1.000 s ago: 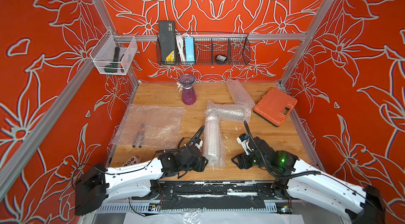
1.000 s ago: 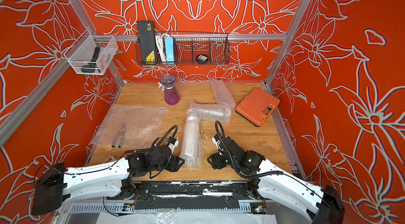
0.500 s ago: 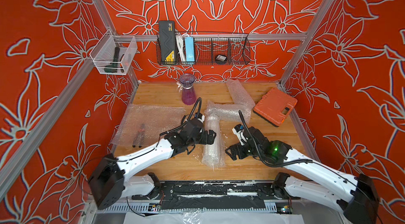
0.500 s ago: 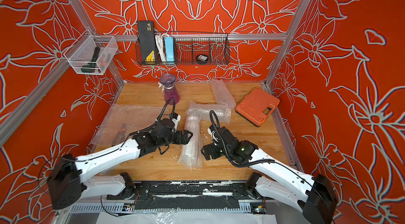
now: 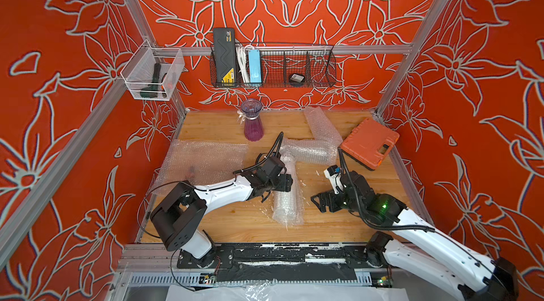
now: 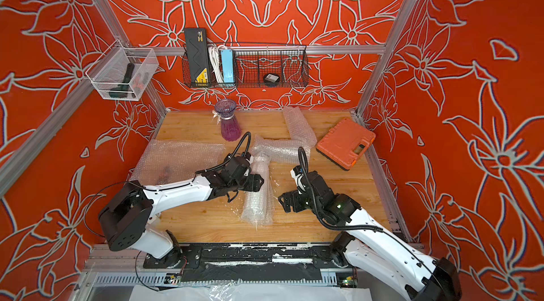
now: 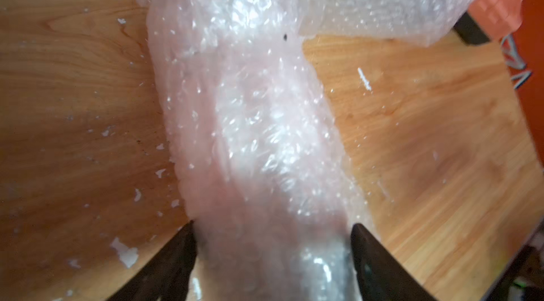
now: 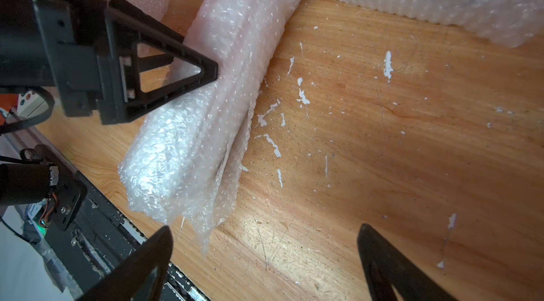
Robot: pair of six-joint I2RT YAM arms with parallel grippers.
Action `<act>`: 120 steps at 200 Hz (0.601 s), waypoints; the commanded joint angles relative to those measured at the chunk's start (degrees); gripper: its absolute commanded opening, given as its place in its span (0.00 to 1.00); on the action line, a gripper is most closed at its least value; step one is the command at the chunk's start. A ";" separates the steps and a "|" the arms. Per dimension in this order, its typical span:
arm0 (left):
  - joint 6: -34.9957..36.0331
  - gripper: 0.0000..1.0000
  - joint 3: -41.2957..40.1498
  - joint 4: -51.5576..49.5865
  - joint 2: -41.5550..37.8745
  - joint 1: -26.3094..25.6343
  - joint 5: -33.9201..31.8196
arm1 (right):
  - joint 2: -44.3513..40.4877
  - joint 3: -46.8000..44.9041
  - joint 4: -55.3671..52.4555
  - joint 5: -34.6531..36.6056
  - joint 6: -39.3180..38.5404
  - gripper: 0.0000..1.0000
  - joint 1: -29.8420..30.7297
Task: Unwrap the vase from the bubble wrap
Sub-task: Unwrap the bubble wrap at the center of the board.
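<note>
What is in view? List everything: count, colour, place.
near bubble-wrap bundle: one, clear, table centre
far bubble-wrap bundle: one, clear, crosswise behind it
flat bubble-wrap sheet: one, clear, table's left side
bubble-wrap strip: one, clear, back of table
vase: one, purple, upright at back
tool case: one, orange, right side
wire basket: one, black, back wall
bin: one, clear, left wall
table: one, wooden
left gripper: black, jaws astride the near bundle
right gripper: black, open, over bare table beside it

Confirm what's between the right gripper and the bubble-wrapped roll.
Only bare wooden table with white flecks separates the right gripper from the bubble-wrapped roll; the right wrist view shows it.
</note>
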 commanded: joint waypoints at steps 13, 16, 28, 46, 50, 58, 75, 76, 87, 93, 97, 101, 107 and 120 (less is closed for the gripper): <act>-2.39 0.64 -5.71 0.79 -3.32 -2.20 0.67 | 1.04 -0.43 0.56 -1.80 -1.96 0.98 -1.19; -2.60 0.64 -6.22 0.89 -3.60 -2.49 0.77 | 1.29 -0.43 0.79 -2.00 -2.01 0.98 -1.27; -3.39 0.63 -8.04 1.08 -4.61 -3.73 1.02 | 2.26 -0.51 1.29 -2.72 -2.33 0.98 -1.20; -5.10 0.61 -10.82 0.91 -6.96 -5.66 1.00 | 3.41 -0.44 2.14 -3.92 -2.79 0.98 -1.20; -5.53 0.61 -11.45 0.86 -7.61 -6.21 0.91 | 3.67 -0.43 2.33 -4.32 -2.88 0.98 -1.21; -6.50 0.61 -12.67 0.73 -9.02 -7.04 0.75 | 4.35 -0.57 3.03 -5.07 -2.98 0.98 -1.20; -8.33 0.60 -14.88 0.73 -11.67 -8.14 1.03 | 6.82 -1.43 6.67 -7.63 -2.76 0.98 -1.20; -8.49 0.60 -14.98 0.73 -11.84 -8.16 1.04 | 7.02 -1.55 6.85 -7.76 -2.74 0.98 -1.24; -9.28 0.59 -15.76 0.52 -13.31 -8.59 0.82 | 9.06 -1.84 9.39 -8.79 -2.22 0.98 -1.20; -9.54 0.58 -16.01 0.31 -14.08 -8.70 0.62 | 10.29 -1.91 10.74 -9.53 -2.04 0.98 -1.27; -9.70 0.57 -16.09 0.16 -14.55 -8.83 0.50 | 11.16 -1.77 11.70 -10.01 -1.97 0.98 -1.21; -9.79 0.56 -16.12 0.05 -15.04 -8.79 0.39 | 12.07 -1.56 12.48 -10.45 -1.90 0.98 -1.22; -9.81 0.56 -16.13 -0.13 -15.67 -8.79 0.29 | 13.46 -1.28 13.48 -11.06 -1.90 0.98 -1.22; -9.81 0.55 -15.90 -0.41 -16.72 -8.79 0.06 | 16.55 -0.32 14.89 -11.74 -2.34 0.98 -1.20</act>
